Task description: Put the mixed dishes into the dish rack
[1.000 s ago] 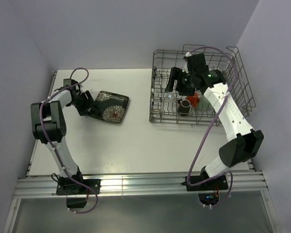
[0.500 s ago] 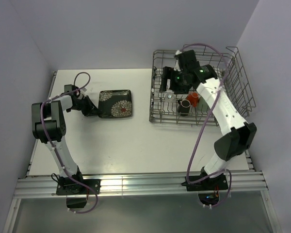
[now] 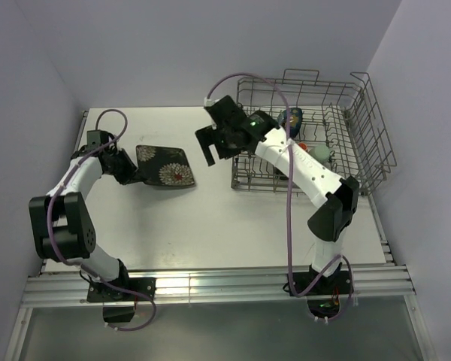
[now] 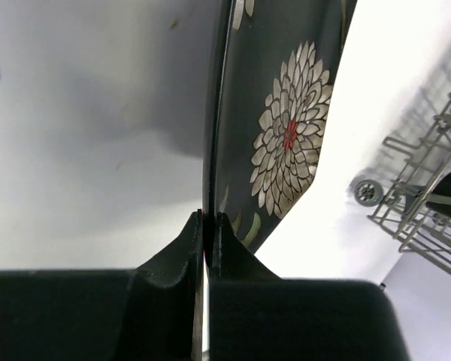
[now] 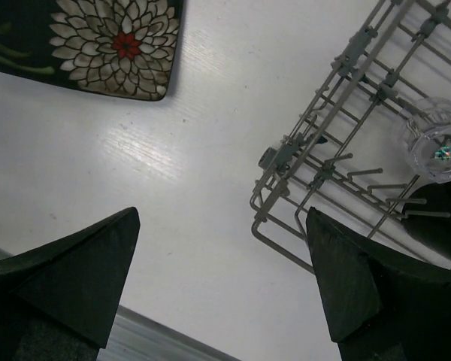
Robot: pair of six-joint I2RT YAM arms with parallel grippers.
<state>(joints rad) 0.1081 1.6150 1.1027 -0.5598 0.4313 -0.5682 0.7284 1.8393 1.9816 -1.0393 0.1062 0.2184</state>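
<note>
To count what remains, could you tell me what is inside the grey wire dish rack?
A dark-blue bowl, a pale green cup, a small clear glass and a dark mug show; the right arm covers the rest.

Dark plate (image 3: pixel 165 165), white red-centred flowers

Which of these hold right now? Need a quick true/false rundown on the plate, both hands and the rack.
1. The left hand is shut on the edge of the plate. True.
2. The right hand holds the clear glass. False: it is open and empty, and the glass sits in the dish rack.
3. The plate is in the dish rack. False: it is outside, left of the rack, in the left hand.
4. The right hand is outside the dish rack, off its left side. True.
</note>
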